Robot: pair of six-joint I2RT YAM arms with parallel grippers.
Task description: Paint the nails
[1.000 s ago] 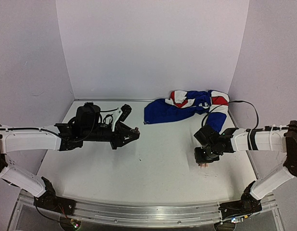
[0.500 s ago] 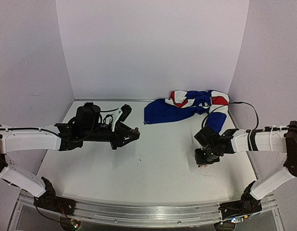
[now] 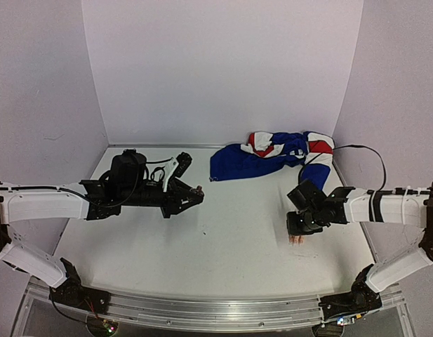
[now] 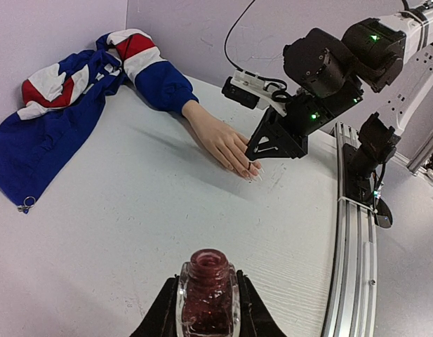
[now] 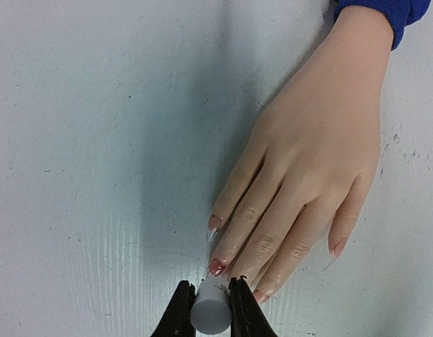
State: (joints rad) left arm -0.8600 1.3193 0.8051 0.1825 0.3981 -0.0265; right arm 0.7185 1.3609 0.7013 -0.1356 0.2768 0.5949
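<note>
The pale mannequin hand [image 5: 311, 168] lies flat on the table, fingers toward me, with a blue cuff [image 5: 374, 15]. Its nails are long and pointed; one nail [image 5: 217, 267] is painted red, the others look mostly clear. My right gripper [image 5: 211, 309] is shut on the white brush cap [image 5: 210, 313], right above the fingertips; the brush itself is hidden under the cap. In the top view the right gripper [image 3: 297, 226] covers the hand [image 3: 295, 239]. My left gripper [image 4: 206, 309] is shut on the open polish bottle [image 4: 206, 291] of dark red polish, held upright at the left [image 3: 195, 191].
A blue, red and white jacket [image 3: 269, 154] lies bunched at the back of the table, its sleeve running to the mannequin hand. A metal rail [image 3: 202, 312] runs along the near edge. White walls close in the back and sides.
My right gripper with the cap has shifted slightly right and back over the fingertips, and more of the fingers shows below it. The left arm has not moved.
</note>
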